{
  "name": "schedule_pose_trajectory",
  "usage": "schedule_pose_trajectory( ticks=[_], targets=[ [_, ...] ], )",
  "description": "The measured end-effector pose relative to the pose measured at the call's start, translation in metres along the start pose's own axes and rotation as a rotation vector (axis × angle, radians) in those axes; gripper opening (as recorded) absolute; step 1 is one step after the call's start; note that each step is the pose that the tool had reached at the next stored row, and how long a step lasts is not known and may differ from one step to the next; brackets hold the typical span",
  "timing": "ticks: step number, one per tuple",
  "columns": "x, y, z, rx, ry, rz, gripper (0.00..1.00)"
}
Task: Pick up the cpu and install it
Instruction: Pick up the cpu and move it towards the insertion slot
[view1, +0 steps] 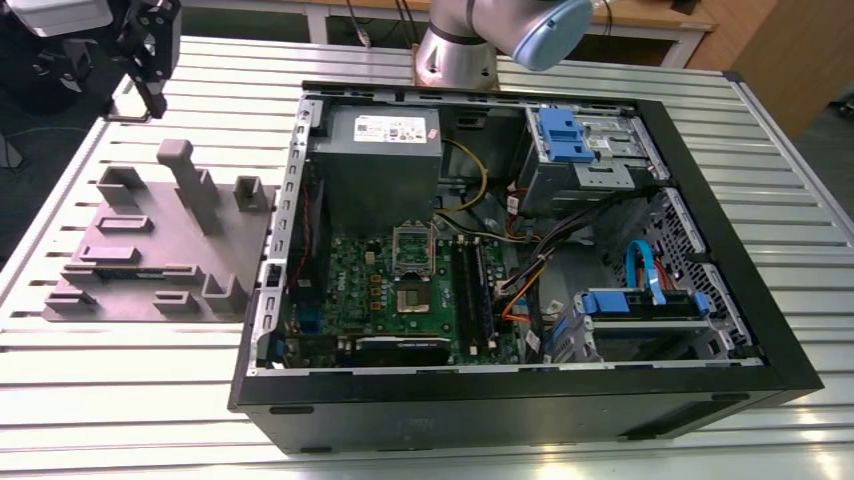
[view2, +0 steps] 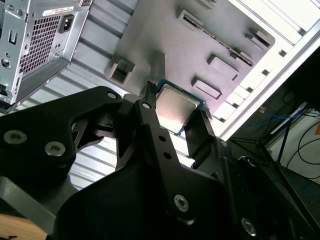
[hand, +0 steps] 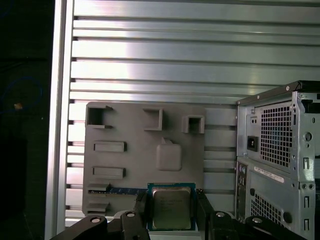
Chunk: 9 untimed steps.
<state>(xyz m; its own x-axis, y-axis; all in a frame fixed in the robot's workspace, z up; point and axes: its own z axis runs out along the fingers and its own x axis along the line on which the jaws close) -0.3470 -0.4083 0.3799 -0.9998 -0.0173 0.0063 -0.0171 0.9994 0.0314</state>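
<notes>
The gripper (view2: 177, 112) is showing a matte black body built from flat linkage plates (view2: 95, 107) in the second wrist view. Two slim black fingers (view2: 151, 114) are running forward from these plates. Silver round-head screws (view2: 181, 202) are sitting in recessed holes behind the fingers. Far back from the claw, in the exterior view, the arm's base joint (view1: 451, 58) is presenting a silver-grey cylinder and a pale blue end cap (view1: 550, 30)

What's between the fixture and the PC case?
Only bare slatted table separates fixture and case, per the first wrist view. The end effector grips the cpu, seen in both wrist views.
</notes>
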Motion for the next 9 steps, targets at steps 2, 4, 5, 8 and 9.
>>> schedule_pose_trajectory(
  ticks=[2, 4, 5, 8, 9],
  targets=[
    [-0.0007, 0.0000, 0.0000, 0.0000, 0.0000, 0.000, 0.47],
    [-0.0013, 0.0000, -0.0001, 0.0001, 0.0001, 0.000, 0.47],
    [-0.0017, 0.0000, -0.0001, 0.0001, 0.0000, 0.000, 0.47],
    [-0.0032, -0.0001, -0.0001, 0.0001, 0.0001, 0.000, 0.47],
    [-0.0037, -0.0001, -0.0001, 0.0001, 0.0000, 0.000, 0.47]
  ],
)
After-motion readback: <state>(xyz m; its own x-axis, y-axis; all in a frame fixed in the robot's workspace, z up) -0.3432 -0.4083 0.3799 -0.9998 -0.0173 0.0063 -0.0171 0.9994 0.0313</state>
